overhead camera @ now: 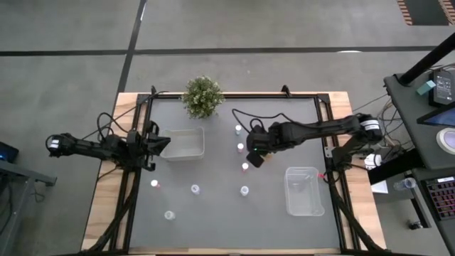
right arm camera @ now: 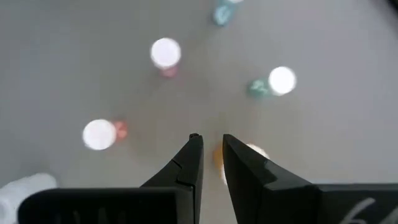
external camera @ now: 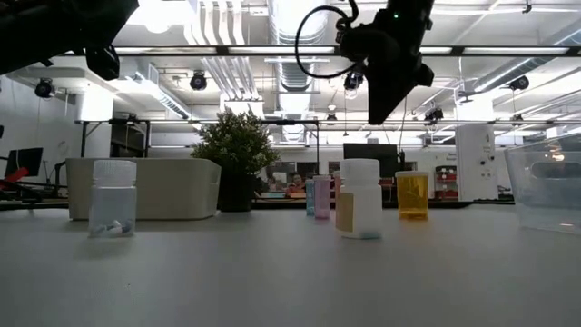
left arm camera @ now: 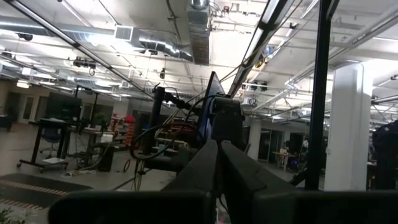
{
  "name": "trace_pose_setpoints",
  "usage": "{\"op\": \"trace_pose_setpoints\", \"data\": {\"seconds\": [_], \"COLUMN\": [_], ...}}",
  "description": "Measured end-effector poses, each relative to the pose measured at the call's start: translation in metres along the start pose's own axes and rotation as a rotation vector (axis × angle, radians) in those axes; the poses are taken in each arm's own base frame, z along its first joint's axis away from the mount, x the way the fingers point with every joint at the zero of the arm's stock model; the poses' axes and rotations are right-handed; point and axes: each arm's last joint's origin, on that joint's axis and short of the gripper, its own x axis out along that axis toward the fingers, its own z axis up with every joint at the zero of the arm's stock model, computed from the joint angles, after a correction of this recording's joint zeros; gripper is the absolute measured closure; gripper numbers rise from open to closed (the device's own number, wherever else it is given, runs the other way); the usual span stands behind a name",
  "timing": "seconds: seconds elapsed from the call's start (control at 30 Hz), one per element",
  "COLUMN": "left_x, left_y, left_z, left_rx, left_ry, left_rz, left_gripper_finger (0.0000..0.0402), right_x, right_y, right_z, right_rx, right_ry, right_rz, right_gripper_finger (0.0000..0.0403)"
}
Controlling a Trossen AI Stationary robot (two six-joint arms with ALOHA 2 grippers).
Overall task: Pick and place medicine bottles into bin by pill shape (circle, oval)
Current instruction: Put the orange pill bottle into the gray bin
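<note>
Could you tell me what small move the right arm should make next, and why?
Probably open the fingers, then lower. The right end effector hangs above the table with its fingers nearly together and nothing between them, while the orange-amber bottle sits just beneath its tips. The left end effector waits shut by the left bin.

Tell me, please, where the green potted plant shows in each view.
High view: potted plant at the table's top edge, left of centre.
Low view: potted plant left of centre, at the back.
Left wrist view: not clearly in it.
Right wrist view: not in it.
Shared landmark: the grey-white bin beside it, at its left in the low view.
</note>
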Motion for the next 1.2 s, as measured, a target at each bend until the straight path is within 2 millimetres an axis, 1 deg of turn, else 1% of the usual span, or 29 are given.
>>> {"op": "trace_pose_setpoints", "data": {"seconds": [0.13, 0.27, 0.47, 0.67, 0.8, 0.93, 1.0, 1.1, 1.2], "left_x": [0.0000, 0.0001, 0.0005, 0.0008, 0.0010, 0.0013, 0.0013, 0.0013, 0.0013], "left_y": [0.0000, 0.0000, -0.0001, -0.0001, -0.0001, -0.0001, 0.0000, 0.0000, 0.0001], "left_z": [-0.0001, -0.0004, -0.0011, -0.0020, -0.0023, -0.0027, -0.0029, -0.0027, -0.0025], "left_rx": [0.000, 0.001, 0.002, 0.004, 0.005, 0.006, 0.006, 0.006, 0.005], "left_ry": [0.001, 0.003, 0.009, 0.017, 0.018, 0.022, 0.024, 0.021, 0.020], "left_rz": [0.000, 0.000, 0.001, 0.002, 0.002, 0.004, 0.004, 0.005, 0.008], "left_gripper_finger": [0.0400, 0.0400, 0.0400, 0.0400, 0.0400, 0.0400, 0.0400, 0.0400, 0.0400], "right_x": [0.0089, 0.0100, 0.0085, 0.0097, 0.0109, 0.0108, 0.0101, 0.0087, 0.0094], "right_y": [0.0029, 0.0027, 0.0015, 0.0009, 0.0002, -0.0025, -0.0042, -0.0053, -0.0061], "right_z": [0.0003, 0.0008, 0.0012, 0.0018, 0.0022, 0.0042, 0.0048, 0.0043, 0.0024], "right_rx": [0.039, 0.068, 0.106, 0.187, 0.185, 0.181, 0.166, 0.119, 0.024], "right_ry": [0.030, 0.033, 0.029, 0.015, -0.007, -0.087, -0.118, -0.114, -0.092], "right_rz": [-0.009, -0.011, -0.010, -0.030, -0.065, -0.154, -0.194, -0.204, -0.219], "right_gripper_finger": [0.0351, 0.0338, 0.0292, 0.0230, 0.0187, 0.0152, 0.0141, 0.0133, 0.0131]}}
